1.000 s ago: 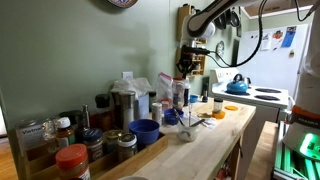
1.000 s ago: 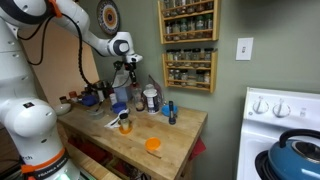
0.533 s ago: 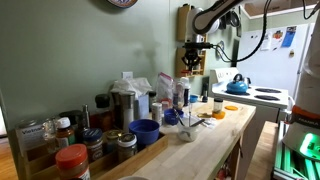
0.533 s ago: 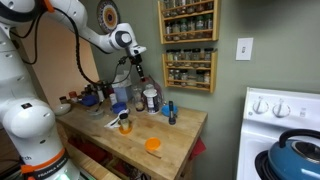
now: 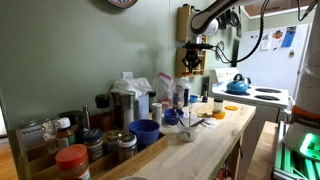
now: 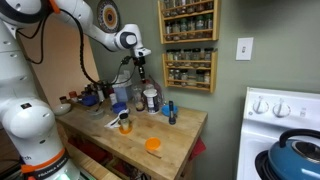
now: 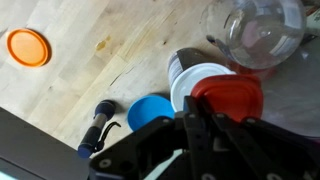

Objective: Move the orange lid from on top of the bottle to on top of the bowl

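Note:
In the wrist view my gripper [image 7: 205, 120] is shut on the orange lid [image 7: 232, 98], a round orange-red cap held at the fingertips. Under it stand a white-lidded jar [image 7: 190, 82] and a blue cap [image 7: 148, 110]. In both exterior views the gripper [image 5: 193, 57] [image 6: 141, 68] hangs high over the cluster of jars at the wall, above the tall slim clear bottle [image 5: 181, 93] [image 6: 136, 96]. A blue bowl [image 5: 145, 131] sits on the wooden counter further along the wall. A clear glass vessel [image 7: 262, 30] lies at the wrist view's top right.
A flat orange disc [image 7: 28, 47] [image 6: 153, 145] lies on the bare counter. A squat jar with a wide orange-red lid [image 5: 72, 160] stands near the camera. A spice rack [image 6: 188, 45] hangs on the wall. A stove with a blue kettle [image 5: 237, 86] is beyond the counter.
My gripper has risen from the top of the bottle and shifted slightly sideways, staying shut.

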